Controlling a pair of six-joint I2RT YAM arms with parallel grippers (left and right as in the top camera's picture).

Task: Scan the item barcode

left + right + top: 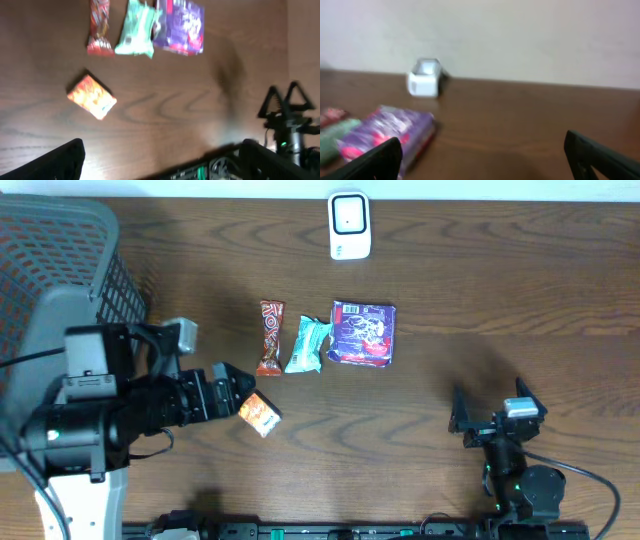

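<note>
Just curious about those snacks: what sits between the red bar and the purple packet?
A mint-green packet, between the red bar and the purple packet, plain in the overhead view.

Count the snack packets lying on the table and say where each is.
4. Three lie in a row mid-table: a red bar, a mint-green packet, a purple packet. An orange packet lies apart, nearer the robot. The basket may hide more.

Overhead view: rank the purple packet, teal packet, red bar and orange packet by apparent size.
1. purple packet
2. teal packet and red bar: too alike to rank
3. orange packet, smallest
</note>
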